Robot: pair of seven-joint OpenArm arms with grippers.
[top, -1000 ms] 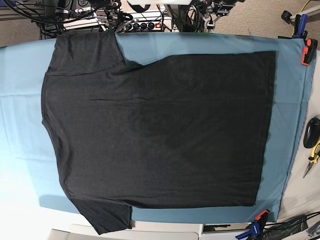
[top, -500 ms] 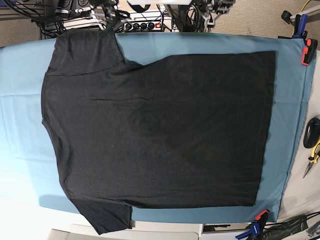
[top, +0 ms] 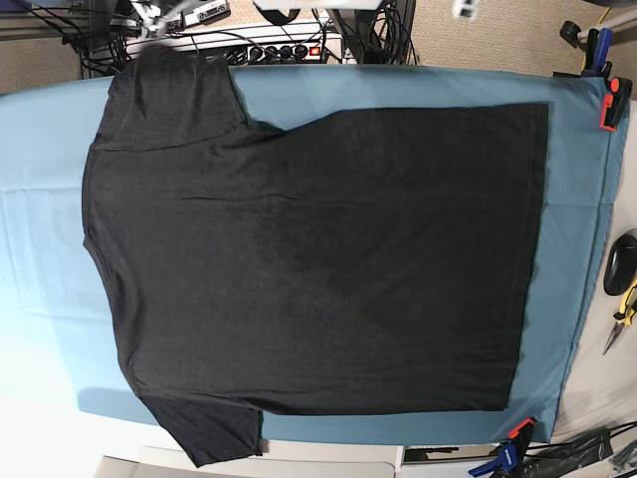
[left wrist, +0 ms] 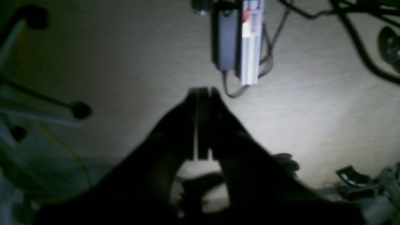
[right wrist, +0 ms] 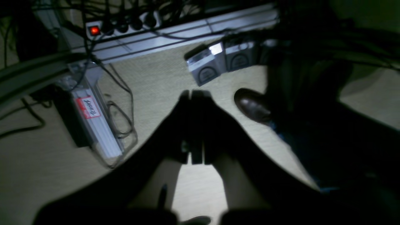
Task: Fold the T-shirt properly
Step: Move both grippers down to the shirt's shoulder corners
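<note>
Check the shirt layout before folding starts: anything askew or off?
Mostly fine: the T-shirt lies flat and unfolded on the teal cloth, plain side up. One oddity: both sleeves run past the cloth's edges, top left and bottom left of the base view. Both grippers are shut and empty, off the table.
</note>
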